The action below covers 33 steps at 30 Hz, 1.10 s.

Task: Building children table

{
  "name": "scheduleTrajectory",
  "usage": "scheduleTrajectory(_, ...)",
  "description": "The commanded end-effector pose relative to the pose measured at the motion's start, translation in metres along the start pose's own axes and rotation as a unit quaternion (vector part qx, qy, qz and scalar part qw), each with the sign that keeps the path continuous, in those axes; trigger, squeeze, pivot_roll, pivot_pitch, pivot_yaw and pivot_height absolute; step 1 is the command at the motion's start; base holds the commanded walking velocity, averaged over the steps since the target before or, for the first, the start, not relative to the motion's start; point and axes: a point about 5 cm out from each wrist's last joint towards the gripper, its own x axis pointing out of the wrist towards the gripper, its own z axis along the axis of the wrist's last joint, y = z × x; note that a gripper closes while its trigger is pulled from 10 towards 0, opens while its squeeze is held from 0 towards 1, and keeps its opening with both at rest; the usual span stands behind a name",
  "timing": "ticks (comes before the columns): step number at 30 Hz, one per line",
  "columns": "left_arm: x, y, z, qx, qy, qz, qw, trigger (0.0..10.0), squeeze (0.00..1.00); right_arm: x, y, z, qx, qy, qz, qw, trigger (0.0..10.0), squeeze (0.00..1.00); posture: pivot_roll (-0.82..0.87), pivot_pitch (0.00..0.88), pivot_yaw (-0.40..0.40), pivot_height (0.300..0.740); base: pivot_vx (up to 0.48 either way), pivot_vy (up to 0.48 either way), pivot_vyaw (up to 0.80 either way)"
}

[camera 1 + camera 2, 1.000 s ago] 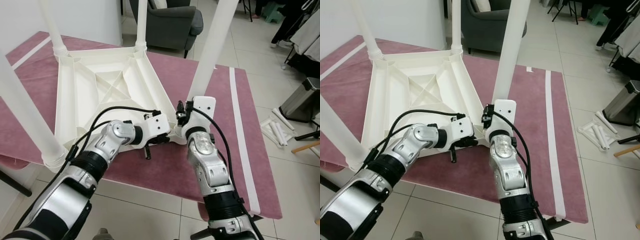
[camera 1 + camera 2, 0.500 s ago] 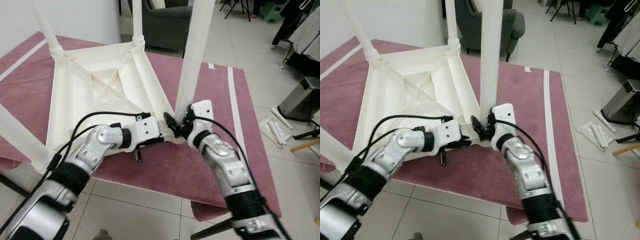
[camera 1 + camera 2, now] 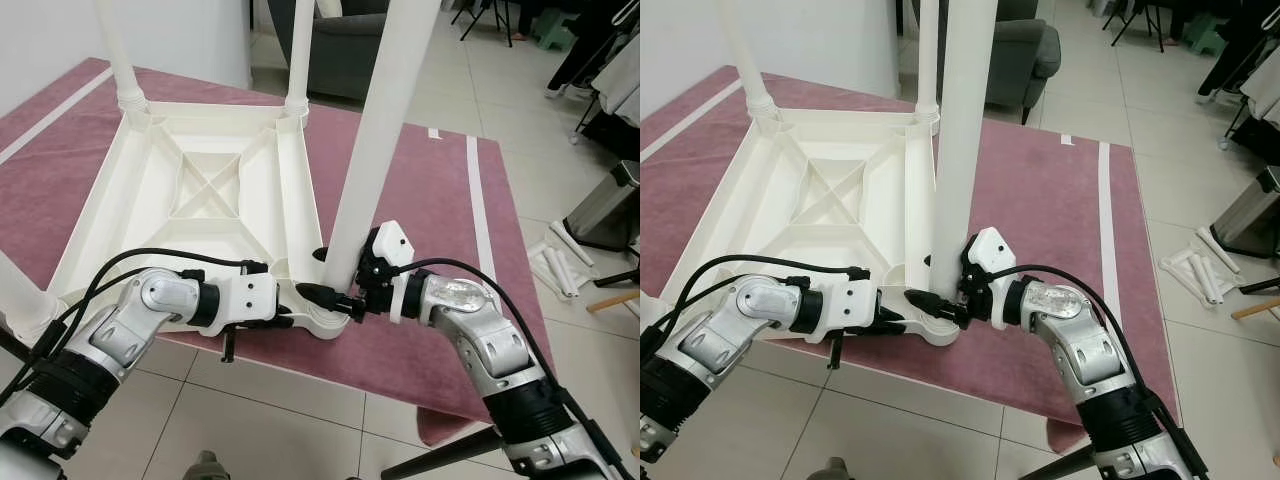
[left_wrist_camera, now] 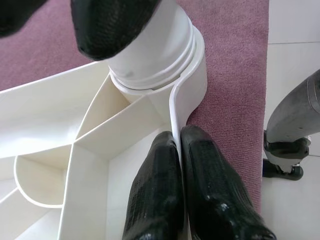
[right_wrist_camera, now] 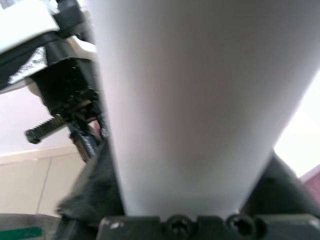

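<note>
Low in the frame, two silver arms reach in from the bottom corners and meet near the middle. The left pincer (image 3: 300,318) has its two black fingers (image 4: 165,195) pressed together on the thin white rim of the upside-down white plastic children's table (image 3: 200,200); the left wrist view shows the rim squeezed between them, right next to the round corner socket. The right pincer (image 3: 345,297) is clamped around the bottom of a thick white round plastic leg (image 3: 375,140). In the right wrist view, that leg (image 5: 195,100) sits between the dark fingers, one on each side.

This leg stands in the near corner of the small table, just right of the frame's middle, and it leans a little to the right as it goes up and out of the top of the frame. The small table lies with its ribbed underside up, in the left half of the frame, on a table covered with a dark pink cloth with white stripes (image 3: 430,200).

Farther up, a white leg (image 3: 120,55) stands in the far left corner and another white leg (image 3: 299,55) in the far right corner. At the left edge is a bit of one more leg (image 3: 18,290).

Far off, at the top, is a dark grey armchair (image 3: 345,50). On the pale tiled floor at the right edge lie some loose white tubes (image 3: 556,268) beside a grey metal bin (image 3: 610,205)
</note>
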Motion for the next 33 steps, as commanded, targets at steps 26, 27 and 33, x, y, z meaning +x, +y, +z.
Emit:
scheduleTrajectory(26,0.070,0.072,0.063,0.019,-0.086,0.015,0.996,0.0,0.00,0.008,-0.025,-0.051,0.116,0.091,-0.572,0.807,0.0,0.00,0.14,0.009,0.001,0.740,0.000,0.000,0.00)
scheduleTrajectory(27,0.070,0.072,0.063,0.019,-0.086,0.015,0.996,0.0,0.00,0.008,-0.025,-0.051,0.116,0.091,-0.572,0.807,0.0,0.00,0.14,0.009,0.001,0.740,0.000,0.000,0.00)
scheduleTrajectory(33,0.061,0.063,0.052,0.021,-0.079,0.001,0.997,0.0,0.00,0.013,-0.026,-0.026,0.069,0.015,-0.503,0.861,10.0,1.00,0.15,0.011,-0.006,0.740,0.000,0.000,0.00)
